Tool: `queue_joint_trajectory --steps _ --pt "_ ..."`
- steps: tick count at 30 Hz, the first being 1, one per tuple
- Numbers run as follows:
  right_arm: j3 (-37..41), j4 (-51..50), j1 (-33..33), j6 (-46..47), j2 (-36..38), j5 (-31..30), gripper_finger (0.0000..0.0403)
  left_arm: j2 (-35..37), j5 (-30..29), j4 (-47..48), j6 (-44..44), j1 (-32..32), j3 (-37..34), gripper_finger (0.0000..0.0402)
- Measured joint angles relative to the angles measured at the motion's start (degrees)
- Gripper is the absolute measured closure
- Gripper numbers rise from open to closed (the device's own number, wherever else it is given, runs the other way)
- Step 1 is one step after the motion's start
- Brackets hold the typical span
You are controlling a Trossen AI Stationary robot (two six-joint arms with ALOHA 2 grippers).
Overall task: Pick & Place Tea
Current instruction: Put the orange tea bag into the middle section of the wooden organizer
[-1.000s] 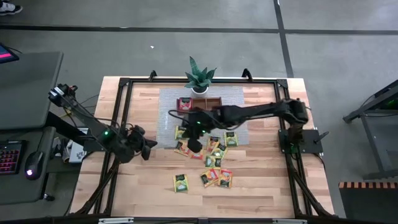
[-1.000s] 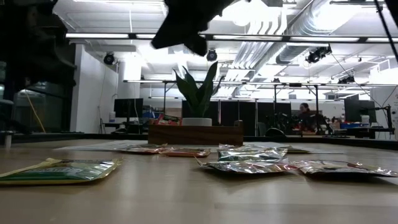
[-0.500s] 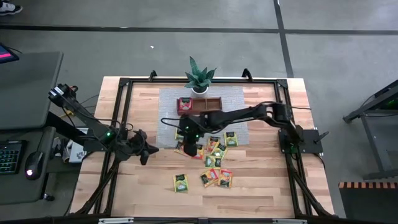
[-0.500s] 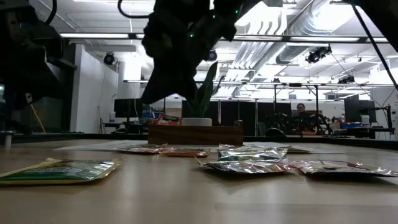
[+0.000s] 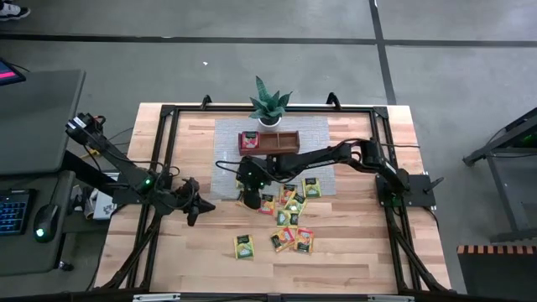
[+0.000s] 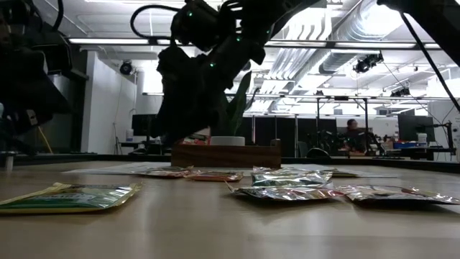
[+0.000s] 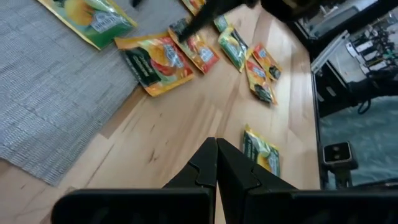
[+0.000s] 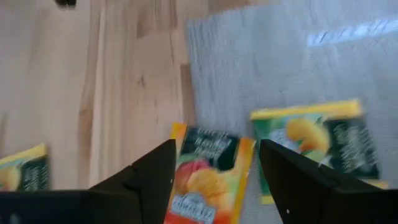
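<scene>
Jaws: right gripper (image 8: 214,180) spread wide over an orange tea packet (image 8: 208,177), nothing clamped; left gripper (image 7: 216,163) pressed together, empty.
Tea: packets (image 5: 289,220) lie scattered on the table (image 5: 210,252) in front of the wooden tray (image 5: 270,141), some on the grey mat (image 5: 226,134).
Why: fingers straddle the orange packet, probably lining up a pinch; left arm waits off to the side.
Hidden: right arm covers the packet from above; contact unclear.
</scene>
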State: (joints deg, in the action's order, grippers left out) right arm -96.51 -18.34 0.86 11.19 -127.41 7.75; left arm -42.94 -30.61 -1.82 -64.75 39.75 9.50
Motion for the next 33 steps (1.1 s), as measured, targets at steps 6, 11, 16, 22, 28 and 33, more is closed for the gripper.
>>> queue_joint_trajectory --steps 6,11,16,22,28,33 --pt "-0.04 -0.21 0.00 -6.47 0.02 -0.97 0.0168 -0.02 0.36 0.23 0.28 0.00 0.00 0.0401" --pt "-0.04 -0.20 -0.15 -8.27 0.04 -0.91 0.0184 -0.02 0.57 0.23 0.19 0.00 0.00 0.0401" --pt "-0.04 -0.12 -0.71 -3.13 -0.92 -0.97 0.0198 -0.02 1.31 0.23 0.19 0.00 0.00 0.0401" --pt "-0.02 0.57 -2.42 -0.09 -3.11 -0.74 0.0187 -0.06 1.79 0.73 0.19 0.00 0.02 0.0401" --pt "-0.02 0.65 -3.18 0.64 -3.17 -5.36 0.0157 -0.07 2.06 0.71 0.26 0.00 0.02 0.0401" --pt "-0.18 0.67 -3.08 1.37 -3.69 -5.82 0.0138 -0.07 2.06 0.71 0.28 0.00 0.02 0.0401"
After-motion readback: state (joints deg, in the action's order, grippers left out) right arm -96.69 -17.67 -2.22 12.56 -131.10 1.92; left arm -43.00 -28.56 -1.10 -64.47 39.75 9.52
